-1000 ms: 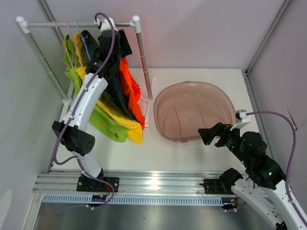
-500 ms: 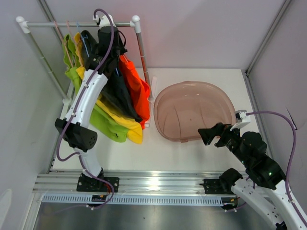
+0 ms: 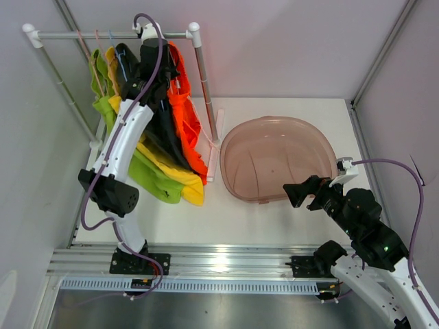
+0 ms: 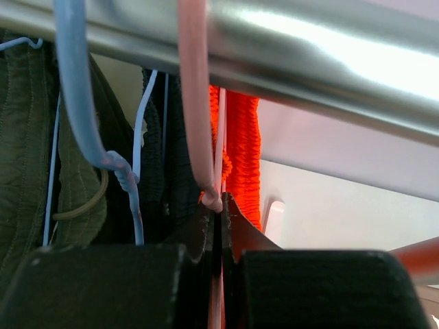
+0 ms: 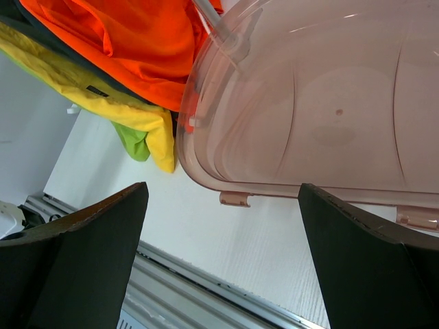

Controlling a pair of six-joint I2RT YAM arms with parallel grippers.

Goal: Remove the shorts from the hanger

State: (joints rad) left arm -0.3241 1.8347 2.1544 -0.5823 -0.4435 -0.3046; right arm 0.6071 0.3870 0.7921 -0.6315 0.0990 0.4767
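Observation:
Several shorts hang from hangers on a metal rail [image 3: 110,34]: orange shorts [image 3: 186,110], black shorts [image 3: 164,133], yellow shorts [image 3: 171,168], lime green shorts [image 3: 147,175] and dark olive shorts [image 3: 125,62]. My left gripper [image 3: 159,65] is up at the rail beside the orange shorts. In the left wrist view the left gripper [image 4: 221,205] is shut on the stem of the pink hanger [image 4: 195,103], with the orange shorts [image 4: 243,137] just behind it. My right gripper [image 3: 302,192] stands open near the table's front, holding nothing.
A clear pink basin [image 3: 233,144] sits on the table right of the rack; it takes up the upper right of the right wrist view. A blue hanger [image 4: 75,89] hooks the rail left of the pink one. The rack's white post [image 3: 206,89] stands between shorts and basin.
The left gripper has closed on the pink hanger's stem. The orange shorts swung right, then settled higher and closer to the rail. The right arm has not moved.

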